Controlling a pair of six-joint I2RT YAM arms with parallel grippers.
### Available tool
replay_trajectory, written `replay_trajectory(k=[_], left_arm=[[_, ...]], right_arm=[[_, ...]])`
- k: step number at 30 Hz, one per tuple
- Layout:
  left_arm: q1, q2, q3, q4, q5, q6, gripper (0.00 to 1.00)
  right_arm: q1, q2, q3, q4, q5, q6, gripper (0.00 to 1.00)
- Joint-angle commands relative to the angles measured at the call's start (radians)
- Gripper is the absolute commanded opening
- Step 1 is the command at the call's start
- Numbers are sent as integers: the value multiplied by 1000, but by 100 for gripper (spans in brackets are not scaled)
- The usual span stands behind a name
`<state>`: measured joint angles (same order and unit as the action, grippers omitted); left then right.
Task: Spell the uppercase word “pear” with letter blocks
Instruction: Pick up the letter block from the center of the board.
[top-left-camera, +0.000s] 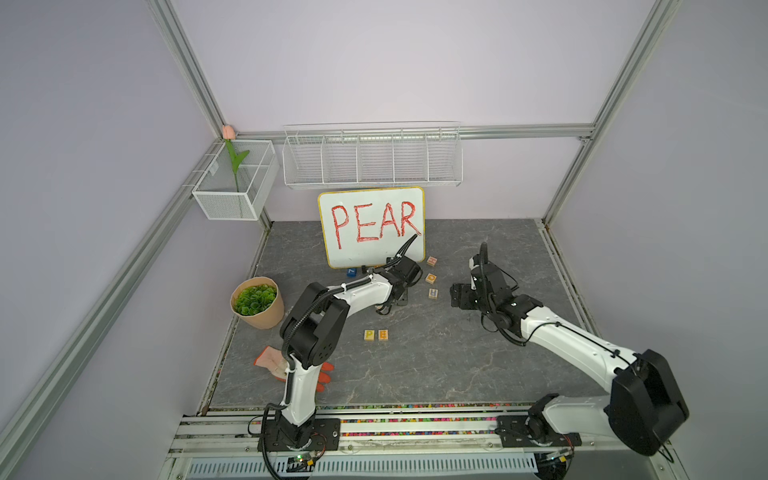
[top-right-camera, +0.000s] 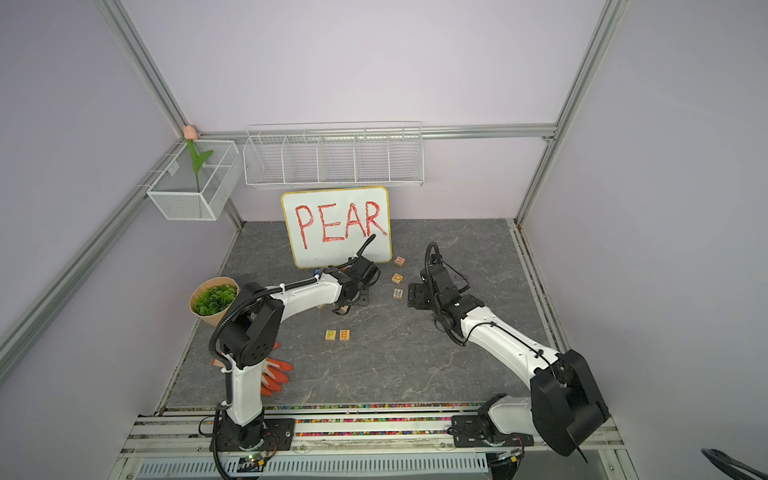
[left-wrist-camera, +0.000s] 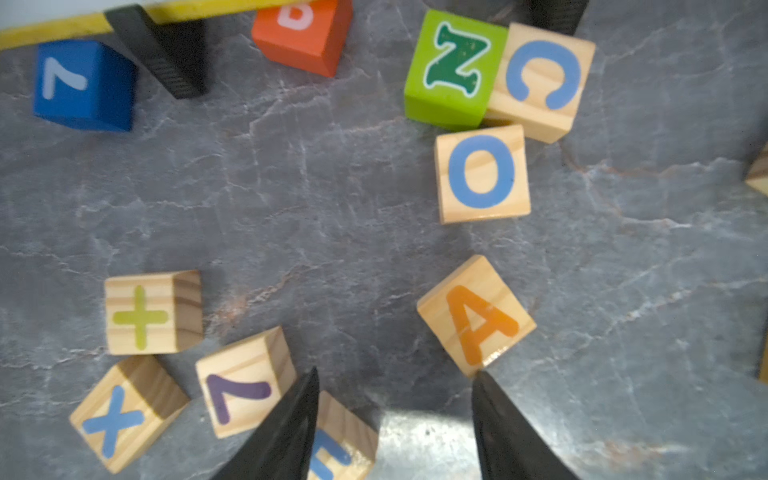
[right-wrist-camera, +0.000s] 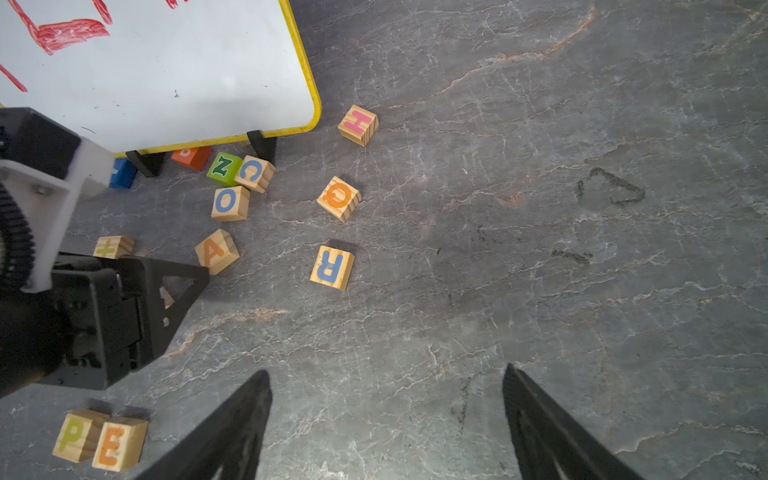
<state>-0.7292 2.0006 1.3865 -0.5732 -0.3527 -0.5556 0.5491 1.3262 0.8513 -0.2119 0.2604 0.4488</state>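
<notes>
While P block (right-wrist-camera: 75, 434) and E block (right-wrist-camera: 118, 444) sit side by side well out from the whiteboard (top-left-camera: 374, 255), half's done! Now the left gripper (left-wrist-camera: 395, 374), spread and empty, hovers at A block (left-wrist-camera: 478, 316) near the whiteboard; R block (right-wrist-camera: 332, 268) lies there too, and the right gripper (right-wrist-camera: 386, 370) is spread, empty.

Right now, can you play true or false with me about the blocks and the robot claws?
1. The P block and E block sit side by side. True.
2. The left claw holds the A block. False: it is open, and the A lies on the table just beyond its tips.
3. The R block is beside the E. False: it lies apart, near the Q block.
4. The right claw is open and empty. True.
5. The whiteboard says APPLE. False: it says PEAR.
</notes>
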Motion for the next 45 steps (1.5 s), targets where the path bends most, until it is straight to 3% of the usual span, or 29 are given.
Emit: replay_trajectory(k=[1,6,10,28,45], left_arm=[[4,-44,9,2,-13,12,59],[4,-29,47,56,109,-38,59],[4,33,113,39,141,-100,59],[-21,148,172,-23,-6,-154,58],[-21,63,72,-1,-64,-130,56]], right_arm=[[-6,-9,-1,6,-5,10,89],[-6,-10,-3,6,-7,14,89],[-6,-13,-6,3,-6,11,89],[-9,-10,-15,6,5,-11,89],[-9,7,-6,11,-13,-1,89]])
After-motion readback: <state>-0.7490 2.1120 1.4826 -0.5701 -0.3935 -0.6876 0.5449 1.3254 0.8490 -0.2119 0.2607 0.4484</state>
